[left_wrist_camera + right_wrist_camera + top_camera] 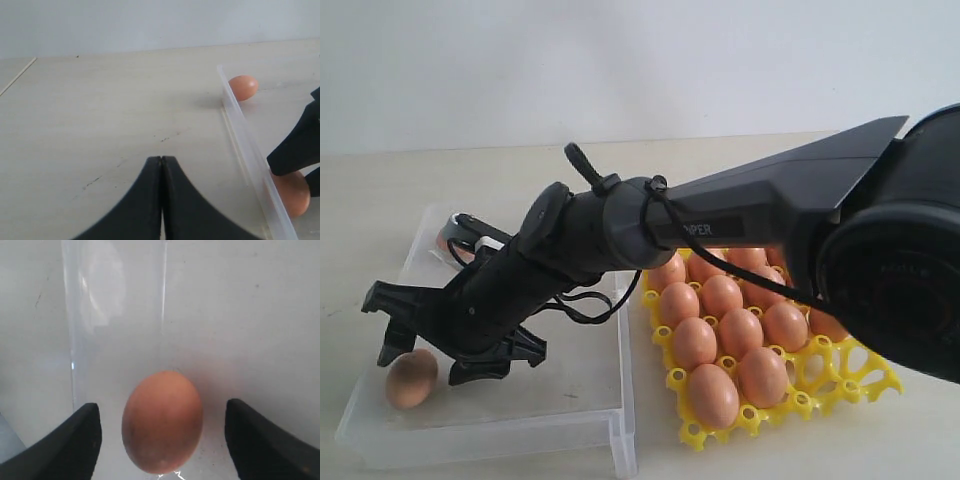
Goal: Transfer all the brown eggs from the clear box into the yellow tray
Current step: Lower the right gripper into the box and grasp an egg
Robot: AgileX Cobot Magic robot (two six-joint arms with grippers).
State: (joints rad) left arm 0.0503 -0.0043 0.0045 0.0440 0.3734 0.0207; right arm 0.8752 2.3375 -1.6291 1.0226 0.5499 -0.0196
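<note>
Eggs (740,333), matte reddish-brown ovals, sit in many cups of the openwork yellow tray (840,375). One more brown egg (162,420) lies on the smooth floor of the clear box (570,400), between the spread black jaws of the right gripper (430,362) (gaps on both sides). Left gripper (161,200) is pressed together, just outside the box wall.

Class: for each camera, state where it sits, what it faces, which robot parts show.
Exterior: off the arms, facing clear box and yellow tray; right arm shows.
Left wrist: low over table beside the box; shut left end effector shows.
Right wrist: faces brown egg framed by the open right end effector.
Shared: all see that egg.
</note>
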